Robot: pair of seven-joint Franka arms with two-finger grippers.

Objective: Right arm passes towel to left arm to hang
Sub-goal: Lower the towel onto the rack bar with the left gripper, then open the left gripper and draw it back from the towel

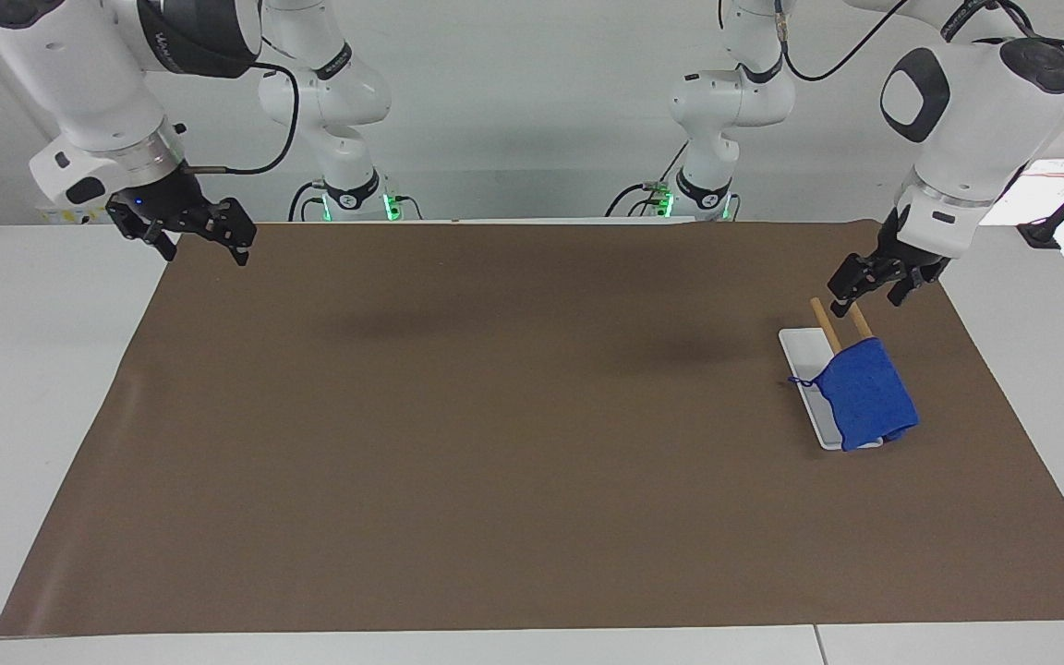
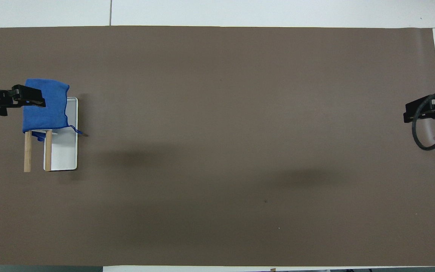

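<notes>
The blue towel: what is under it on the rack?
The towel hangs over two wooden bars slanting up from a white base. The bars' bare ends and most of the base show; the covered bar parts and their joints cannot be seen.

Towel [image 1: 866, 392] bright blue, plain, blue loop thread at one corner. Rack: two light tan wooden rods [image 1: 825, 323], white tray base [image 1: 802, 356]. Mat [image 1: 495, 416] flat dark brown, plain, faint darker shadow patches. Tabletop [image 1: 33, 369] white. Right arm [image 1: 98, 83] white with dark grey joint band, silver wrist ring, black gripper [image 1: 190, 231] with tiny blue light, black cable. Left arm [image 1: 975, 111] white, black joint caps, black gripper [image 1: 874, 286]. Green lights at arm bases
</notes>
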